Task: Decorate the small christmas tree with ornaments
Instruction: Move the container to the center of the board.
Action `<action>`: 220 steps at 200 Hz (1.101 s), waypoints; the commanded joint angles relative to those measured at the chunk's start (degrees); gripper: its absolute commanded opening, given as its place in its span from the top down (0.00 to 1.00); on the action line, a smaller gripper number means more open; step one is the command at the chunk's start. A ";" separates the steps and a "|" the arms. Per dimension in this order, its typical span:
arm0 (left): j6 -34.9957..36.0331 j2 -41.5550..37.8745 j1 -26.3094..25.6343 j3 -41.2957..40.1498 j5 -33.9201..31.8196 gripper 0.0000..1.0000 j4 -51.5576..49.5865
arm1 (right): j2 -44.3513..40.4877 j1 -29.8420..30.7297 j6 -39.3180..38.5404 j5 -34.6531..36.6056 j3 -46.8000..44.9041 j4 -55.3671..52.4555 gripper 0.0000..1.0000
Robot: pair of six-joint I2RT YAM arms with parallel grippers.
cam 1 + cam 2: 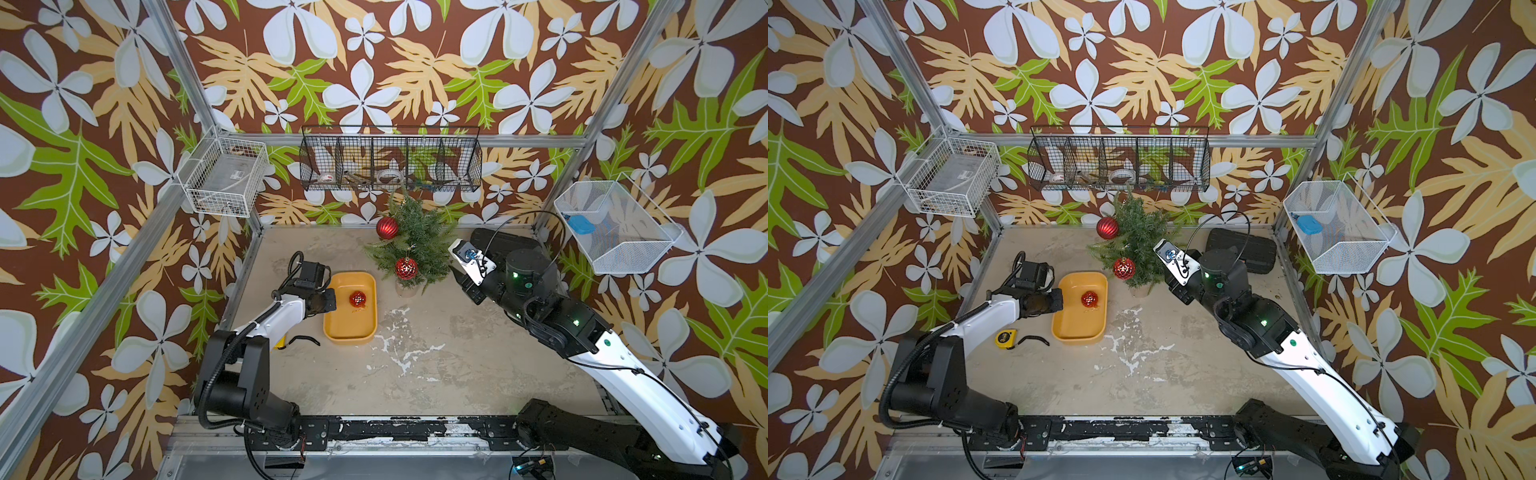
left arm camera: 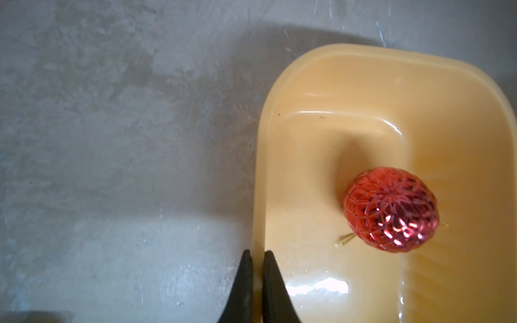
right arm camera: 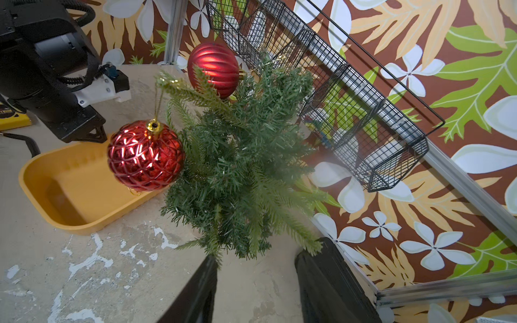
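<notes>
The small christmas tree (image 1: 415,241) (image 3: 240,167) stands at the back of the table on a pale base (image 1: 406,289). Two ornaments hang on it: a ribbed red bauble (image 1: 387,227) (image 3: 214,68) high on its left side and a lattice bauble (image 1: 405,267) (image 3: 145,156) lower down. Another lattice bauble (image 1: 358,298) (image 2: 390,209) lies in the yellow tray (image 1: 353,332) (image 2: 321,139). My left gripper (image 2: 257,253) (image 1: 328,297) is shut on the tray's left rim, apart from that bauble. To the right of the tree, my right gripper (image 3: 258,257) (image 1: 461,278) is open and holds nothing, with its fingertips high up beside the upper branches.
A yellow tape measure (image 1: 1006,337) and a black strap (image 1: 1034,340) lie left of the tray. A black case (image 1: 1241,249) sits behind the right arm. A black wire basket (image 1: 390,164) hangs above the tree, and white wire baskets (image 1: 224,176) (image 1: 615,226) hang on the side walls.
</notes>
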 commanded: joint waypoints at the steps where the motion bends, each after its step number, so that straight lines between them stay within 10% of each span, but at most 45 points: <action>1: -1.28 -4.69 -2.09 -3.85 1.07 0.97 -1.33 | -1.07 0.08 3.04 -1.40 -0.53 -1.36 0.51; 50: -11.44 -14.59 -15.96 -10.36 -3.54 0.97 -1.75 | -3.90 0.02 8.04 -1.90 -4.00 -2.73 0.53; 108: -18.80 -8.16 -30.13 -8.17 -7.63 0.93 1.16 | -8.55 0.08 20.35 -2.74 -12.35 -3.30 0.55; 165: -19.37 -9.09 -31.60 -6.71 -8.86 0.61 2.10 | -6.51 0.06 42.89 -14.29 -20.85 -5.66 0.58; 182: -18.71 -12.26 -31.59 -6.45 -10.81 0.52 0.50 | -4.04 1.01 46.72 -22.47 -24.67 -2.51 0.43; 220: -16.18 -21.84 -31.12 -6.54 -15.13 0.45 -3.25 | 5.18 12.82 55.34 -13.03 -24.85 -1.00 0.38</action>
